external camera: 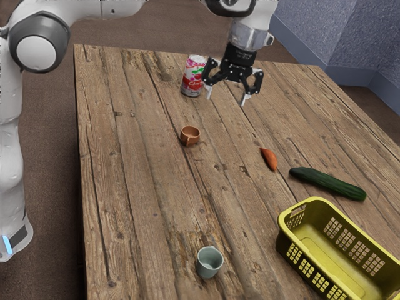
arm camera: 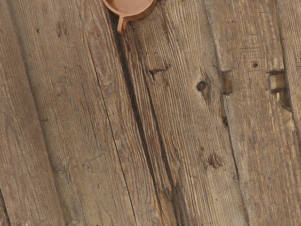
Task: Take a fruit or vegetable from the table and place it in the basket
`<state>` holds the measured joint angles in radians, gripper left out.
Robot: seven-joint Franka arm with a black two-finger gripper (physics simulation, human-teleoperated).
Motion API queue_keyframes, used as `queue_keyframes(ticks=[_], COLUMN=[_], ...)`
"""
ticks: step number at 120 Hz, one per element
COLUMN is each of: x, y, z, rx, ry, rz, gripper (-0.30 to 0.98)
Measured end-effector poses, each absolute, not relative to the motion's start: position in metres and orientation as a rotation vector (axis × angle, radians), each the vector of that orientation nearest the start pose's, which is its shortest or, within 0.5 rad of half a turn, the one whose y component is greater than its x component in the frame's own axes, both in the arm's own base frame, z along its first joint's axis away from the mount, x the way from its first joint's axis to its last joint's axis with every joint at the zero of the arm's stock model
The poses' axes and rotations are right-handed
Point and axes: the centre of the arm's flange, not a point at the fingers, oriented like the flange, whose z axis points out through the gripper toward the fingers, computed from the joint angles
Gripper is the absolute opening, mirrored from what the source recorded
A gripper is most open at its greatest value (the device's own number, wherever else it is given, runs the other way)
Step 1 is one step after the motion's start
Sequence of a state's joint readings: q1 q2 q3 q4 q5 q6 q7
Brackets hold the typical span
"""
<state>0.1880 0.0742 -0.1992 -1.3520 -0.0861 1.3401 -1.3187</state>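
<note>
You're hovering with open, empty hand (external camera: 227, 97); carrot (external camera: 269, 160) is lying lower, off hand's basket (external camera: 284, 244) side, long axis running roughly hand-to-basket.

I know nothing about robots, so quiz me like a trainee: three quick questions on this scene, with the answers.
1. True or false: the cucumber lies outside the yellow basket.
2. What is the gripper holding? a) the drink can b) the cucumber c) nothing
3. Fill in the colour: of the two cups, the one nearer the basket is ____.

Key: 1 true; 2 c; 3 pale grey-blue
</note>
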Motion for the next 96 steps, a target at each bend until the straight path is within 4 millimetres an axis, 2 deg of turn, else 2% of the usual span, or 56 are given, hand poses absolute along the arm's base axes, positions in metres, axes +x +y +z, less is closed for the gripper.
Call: queue_keyframes(ticks=[10, 20, 34, 40, 46, 50, 57, 62, 67, 73, 80, 90, 96], x=[0.561, 0.561, 0.535, 0.528, 0.529, 0.547, 0.601, 0.637, 0.658, 0.671, 0.677, 0.683, 0.686], y=[-0.014, -0.016, -0.023, -0.029, -0.036, -0.042, -0.053, -0.042, -0.027, -0.01, 0.008, 0.017, 0.017], z=[0.66, 0.668, 0.706, 0.713, 0.711, 0.701, 0.668, 0.632, 0.604, 0.584, 0.574, 0.561, 0.546], rx=[-2.399, -2.293, -2.179, -2.136, -2.087, -2.066, -2.035, -1.964, -1.89, -1.821, -1.79, -1.802, -1.812], ry=[-2.077, -2.236, -2.44, -2.5, -2.54, -2.551, -2.567, -2.604, -2.648, -2.691, -2.718, -2.712, -2.694], rz=[0.184, 0.165, 0.156, 0.193, 0.238, 0.285, 0.376, 0.438, 0.473, 0.49, 0.465, 0.43, 0.427], gripper=[0.69, 0.69, 0.69, 0.69, 0.69, 0.69, 0.69, 0.69, 0.69, 0.69, 0.69, 0.69, 0.69])
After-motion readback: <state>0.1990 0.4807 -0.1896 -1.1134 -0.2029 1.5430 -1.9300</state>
